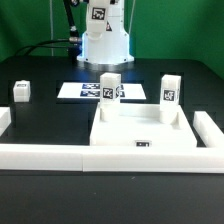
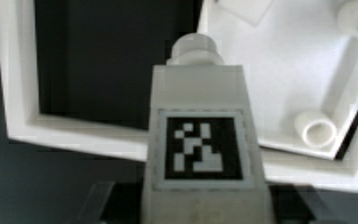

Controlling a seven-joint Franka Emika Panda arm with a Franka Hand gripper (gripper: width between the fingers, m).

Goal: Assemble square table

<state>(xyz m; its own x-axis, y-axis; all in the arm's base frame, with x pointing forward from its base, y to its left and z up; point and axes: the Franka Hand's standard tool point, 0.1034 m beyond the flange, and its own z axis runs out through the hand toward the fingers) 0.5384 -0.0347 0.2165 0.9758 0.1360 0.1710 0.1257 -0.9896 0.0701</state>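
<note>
Gripper is clenched on the held leg. You have it up high, above the tabletop and in front of the robot base. In the wrist view the held leg's tag faces the camera and its peg tip points away over the tabletop's rim (the fingers barely show at the picture's edge). One empty corner socket lies just beside the held leg.

The tabletop lies near, just behind the near run of the border rail. The second leg stands upright at its far corner on the exterior view's left. The third leg stands upright at its far corner on the exterior view's right. You cannot tell whether either is fully seated. The fourth leg sits well apart at the exterior view's left. The marker board lies flat behind the tabletop.
</note>
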